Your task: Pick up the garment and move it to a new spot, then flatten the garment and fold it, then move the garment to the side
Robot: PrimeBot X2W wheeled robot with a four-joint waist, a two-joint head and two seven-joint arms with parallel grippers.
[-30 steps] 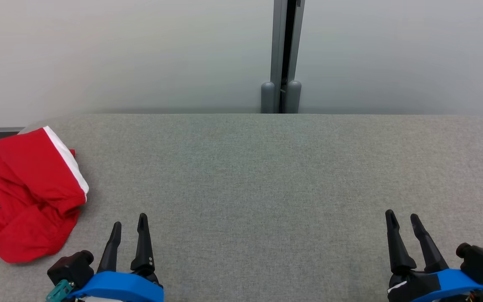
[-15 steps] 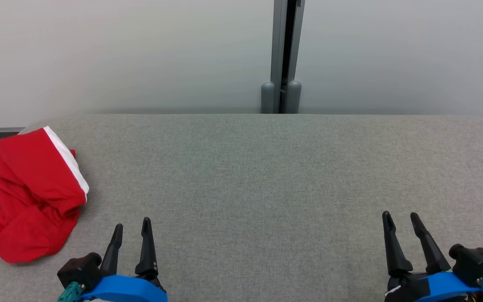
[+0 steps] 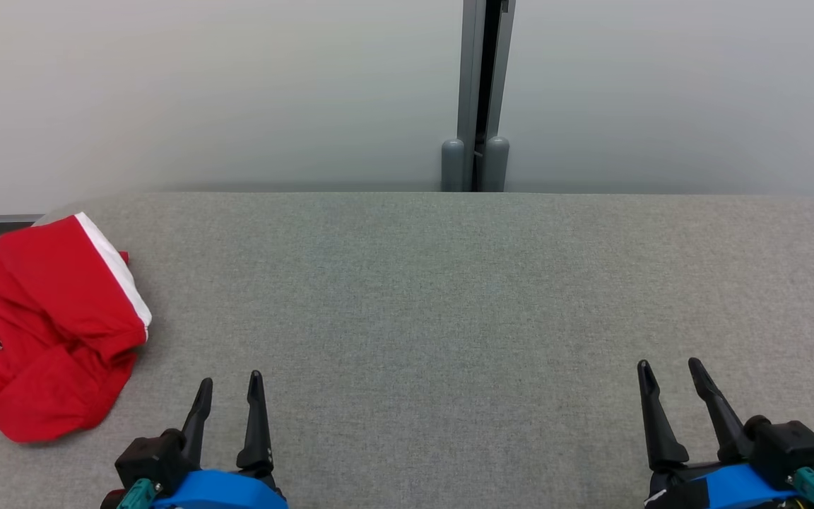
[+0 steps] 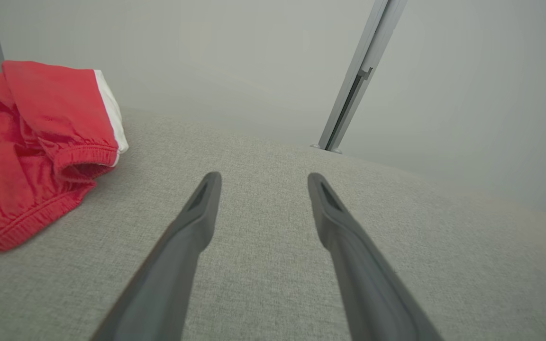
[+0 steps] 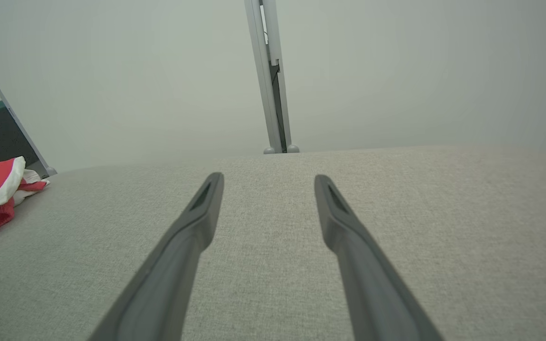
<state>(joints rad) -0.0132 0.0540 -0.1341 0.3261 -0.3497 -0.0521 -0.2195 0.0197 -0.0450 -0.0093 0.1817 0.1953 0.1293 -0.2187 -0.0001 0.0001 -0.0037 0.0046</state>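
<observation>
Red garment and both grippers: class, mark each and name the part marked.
red garment (image 3: 54, 318), head view, middle of the crumpled red cloth.
left gripper (image 3: 231, 377), head view, gap midway between its fingertips.
right gripper (image 3: 668, 363), head view, gap midway between its fingertips.

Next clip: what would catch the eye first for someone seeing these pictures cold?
The red garment with its white band stands out at once, bunched in a heap at the left edge of the grey table. Next come the left gripper and right gripper, low at the near edge, both open, empty and apart from the cloth.
</observation>
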